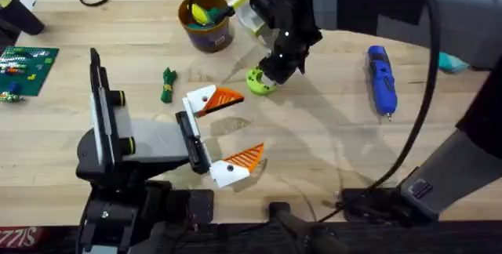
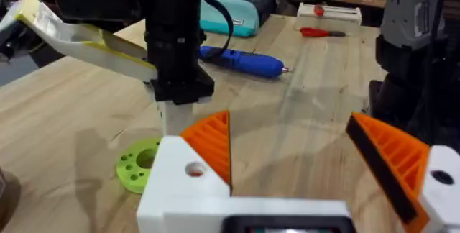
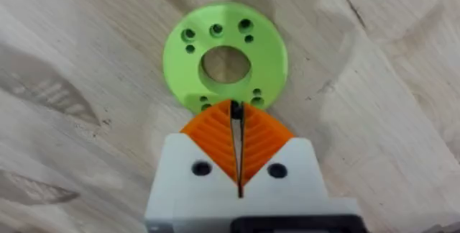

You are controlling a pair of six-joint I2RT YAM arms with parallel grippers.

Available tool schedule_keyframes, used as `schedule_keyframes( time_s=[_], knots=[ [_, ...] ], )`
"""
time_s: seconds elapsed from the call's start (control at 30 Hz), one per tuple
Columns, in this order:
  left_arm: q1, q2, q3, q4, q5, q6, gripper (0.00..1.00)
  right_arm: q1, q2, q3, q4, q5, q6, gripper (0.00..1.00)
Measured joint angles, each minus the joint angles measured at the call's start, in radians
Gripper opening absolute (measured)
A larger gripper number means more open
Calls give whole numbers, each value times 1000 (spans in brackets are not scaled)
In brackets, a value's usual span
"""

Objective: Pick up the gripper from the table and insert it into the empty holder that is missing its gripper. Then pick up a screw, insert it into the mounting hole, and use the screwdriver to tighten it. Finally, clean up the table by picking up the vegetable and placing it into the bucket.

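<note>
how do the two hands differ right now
The left hand is spread wide open over bare table, holding nothing, while the right hand has its orange pads closed on a small black screw. The left hand sits away from the gripper; the right hand's tips are at that lime-green piece's rim. Both have white fingers with orange ribbed pads.

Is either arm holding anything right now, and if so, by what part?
The right gripper holds a small black screw between its fingertips. The right gripper is shut at the rim of the gripper, which lies flat on the table. The left gripper is open and empty.
</note>
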Motion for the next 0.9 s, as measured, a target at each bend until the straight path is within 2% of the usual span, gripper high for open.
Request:
schedule_keyframes(
  time_s=[0.43, 0.9],
  knots=[
    [0, 0, 0, 0, 0, 0, 990, 0, 0, 10, -13, 0, 0, 3],
    [0, 0, 0, 0, 0, 0, 990, 0, -55, 162, -117, 0, 0, 3]
  ],
)
